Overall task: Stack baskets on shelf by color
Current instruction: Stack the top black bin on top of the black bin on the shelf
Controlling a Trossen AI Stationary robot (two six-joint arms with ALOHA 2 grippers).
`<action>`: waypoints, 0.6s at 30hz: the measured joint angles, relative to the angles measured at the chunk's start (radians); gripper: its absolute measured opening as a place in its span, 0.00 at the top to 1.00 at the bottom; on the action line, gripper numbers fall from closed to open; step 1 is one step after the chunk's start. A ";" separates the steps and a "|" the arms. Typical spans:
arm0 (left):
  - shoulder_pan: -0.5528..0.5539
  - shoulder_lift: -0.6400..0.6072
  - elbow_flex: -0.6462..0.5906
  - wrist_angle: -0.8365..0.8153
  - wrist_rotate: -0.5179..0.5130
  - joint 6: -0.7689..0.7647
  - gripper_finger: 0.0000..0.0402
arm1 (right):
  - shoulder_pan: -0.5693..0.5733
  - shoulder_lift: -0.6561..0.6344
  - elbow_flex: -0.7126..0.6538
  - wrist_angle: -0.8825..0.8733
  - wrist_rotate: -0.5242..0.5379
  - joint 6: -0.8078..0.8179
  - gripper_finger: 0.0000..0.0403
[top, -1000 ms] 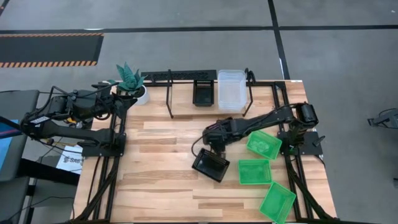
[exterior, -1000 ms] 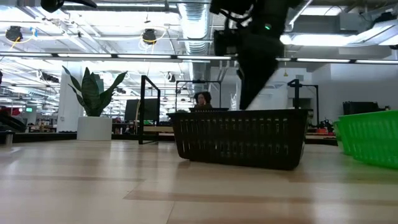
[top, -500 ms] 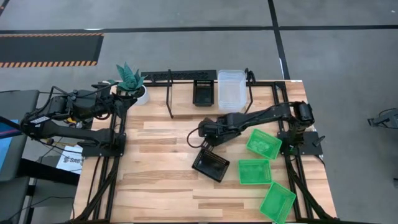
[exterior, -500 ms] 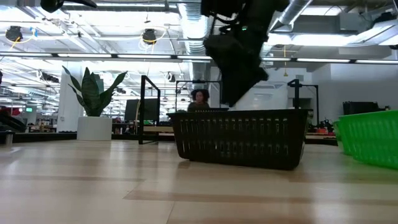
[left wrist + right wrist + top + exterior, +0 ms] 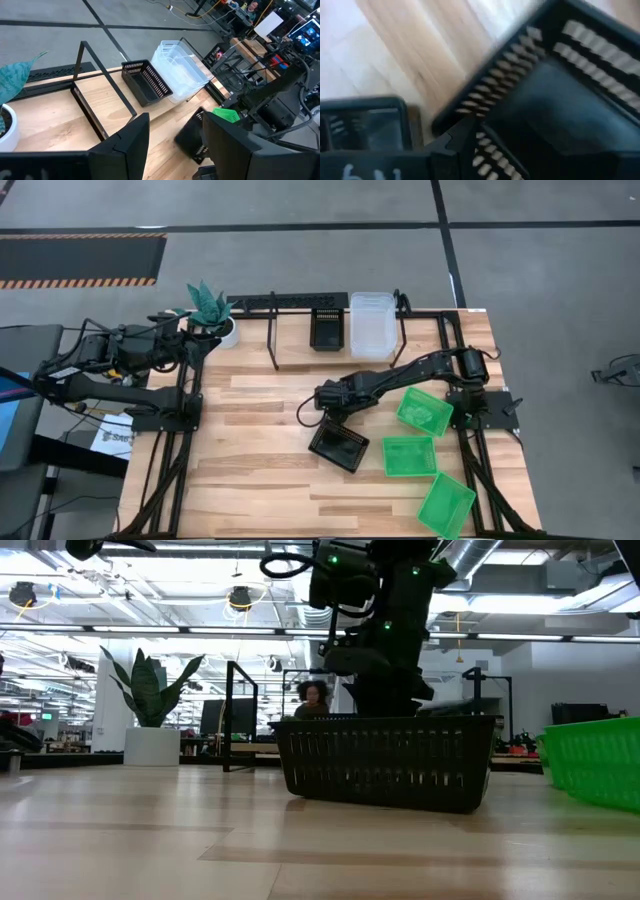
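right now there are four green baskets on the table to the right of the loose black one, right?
Not quite: the high view shows three green baskets, not four. They do lie on the table to the right of the loose black basket.

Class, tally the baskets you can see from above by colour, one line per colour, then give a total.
Bright green plastic baskets on the table: 3
Black mesh baskets: 2, one on the table, one on the shelf
Clear translucent baskets, stacked on the shelf: count within stack unclear
Total distinct: 6
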 joint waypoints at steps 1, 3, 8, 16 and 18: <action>0.000 0.001 0.000 0.001 0.000 0.000 0.57 | 0.001 0.001 0.000 -0.003 0.000 0.000 0.59; 0.000 0.002 0.000 0.001 0.000 0.000 0.57 | 0.000 0.001 0.000 -0.001 -0.009 0.005 0.59; 0.000 0.002 0.000 0.001 0.000 -0.001 0.57 | -0.001 -0.042 0.010 -0.008 -0.030 0.034 0.59; 0.000 0.002 0.000 0.001 0.000 -0.009 0.57 | 0.001 -0.094 0.068 -0.016 -0.029 0.034 0.59; 0.000 0.002 0.000 0.001 0.000 -0.014 0.57 | 0.002 -0.093 0.069 -0.008 -0.029 0.048 0.59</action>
